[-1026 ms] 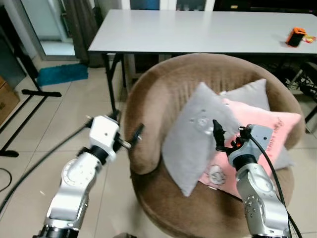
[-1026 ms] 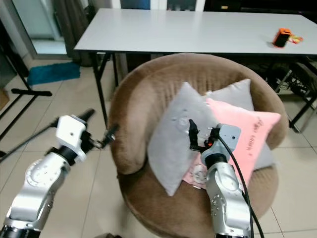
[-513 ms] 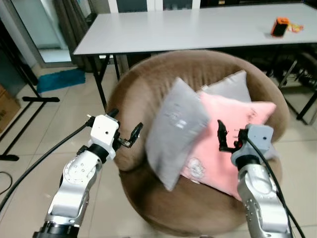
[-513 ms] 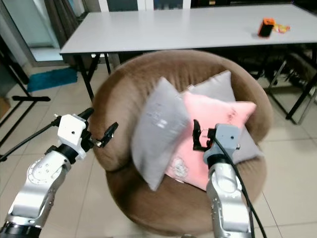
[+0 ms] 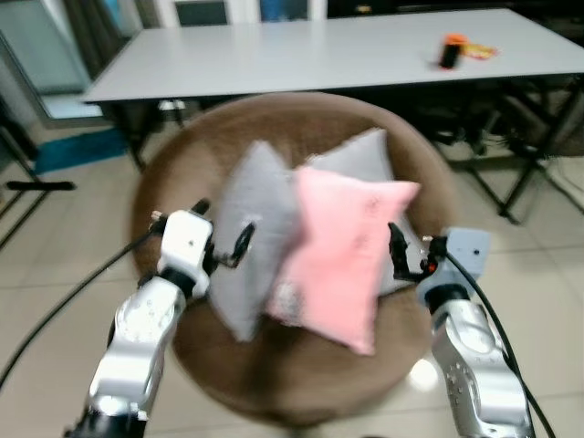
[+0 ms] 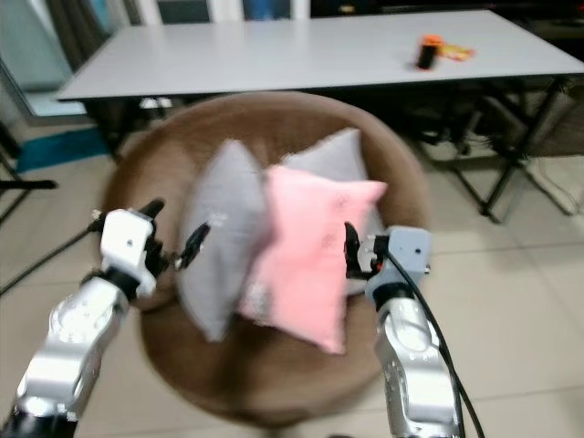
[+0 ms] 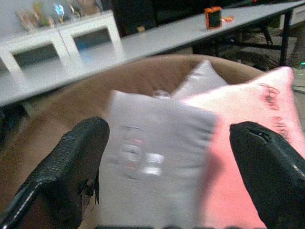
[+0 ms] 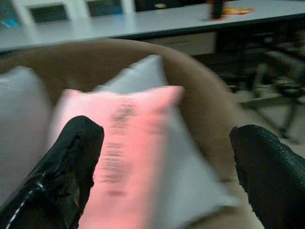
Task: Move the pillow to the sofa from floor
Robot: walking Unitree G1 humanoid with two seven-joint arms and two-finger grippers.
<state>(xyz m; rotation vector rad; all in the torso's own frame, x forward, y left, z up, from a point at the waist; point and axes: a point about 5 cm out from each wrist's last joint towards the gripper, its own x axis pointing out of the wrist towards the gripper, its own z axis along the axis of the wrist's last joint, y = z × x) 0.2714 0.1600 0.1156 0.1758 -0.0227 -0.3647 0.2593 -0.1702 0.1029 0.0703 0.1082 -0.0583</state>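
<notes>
A long grey worktop (image 5: 301,55) is stretching across the room beyond both my hands, carrying a small orange and black thing (image 5: 449,50) towards my right. Between it and me, a round brown sofa (image 5: 169,173) is sitting on the tiled floor (image 5: 55,274), its back curving round ahead of my hands.

Three pillows are resting on its seat, propped against one another. A grey pillow (image 5: 251,237) is standing on edge just ahead of my left hand (image 5: 224,248), whose fingers are spread open and holding nothing. A pink pillow (image 5: 339,255) is leaning against it, lying between my two hands. Behind the pink one, a second grey pillow (image 5: 365,155) is peeking out.

My right hand (image 5: 394,251) is hovering just beside the pink pillow's right edge, its fingers (image 8: 76,157) wide apart and empty. The picture is blurring somewhat.
</notes>
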